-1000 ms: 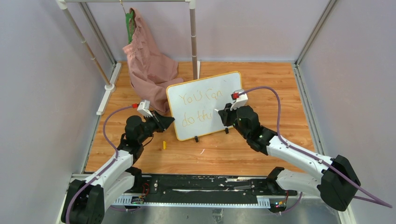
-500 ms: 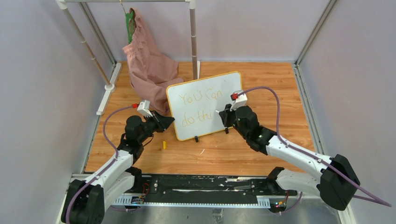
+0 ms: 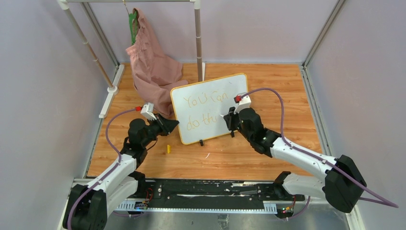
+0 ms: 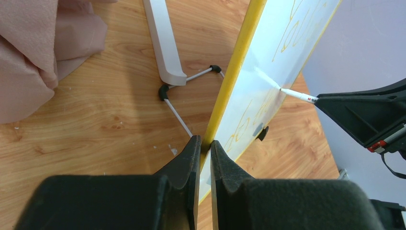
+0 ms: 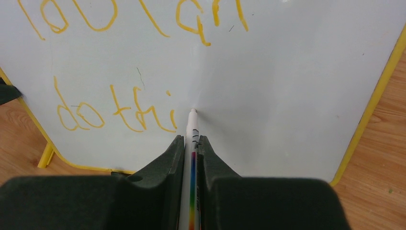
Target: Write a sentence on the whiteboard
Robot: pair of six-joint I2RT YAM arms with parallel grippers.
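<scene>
Top external view shows you the whiteboard [image 3: 206, 130] standing near the middle of the wooden tabletop [image 3: 277, 86], its face toward the arms and two black feet [image 3: 201, 143] visible under the lower edge. On it the sentence [image 3: 206, 99] runs in thin orange-yellow strokes over two lines: you can read "You can" above and "do thi" below. Your left gripper [image 3: 176, 123] is at the board's left edge, and the left wrist view confirms the hold: its jaws are pressed onto the yellow frame, one on each side of it, low on that edge. Behind the board in that same view you can see a thin wire stand [image 4: 178, 115] with black tips resting on the wood. Your right gripper [image 3: 227, 117] is at the lower right part of the board's face. In the right wrist view its jaws are pinching a white marker [image 5: 193, 130] with a rainbow stripe along the barrel, and the marker's tip touches the white surface just right of the "i" at the end of the lower line. A small yellow piece [image 3: 168, 148] lies on the tabletop just in front of the board's lower left corner, apart from both arms. Behind and left of the board, a pink cloth [image 3: 151, 64] hangs from a green hanger [image 3: 132, 26] on a white rack, its lower folds resting on the wood close to the board's upper left corner.
</scene>
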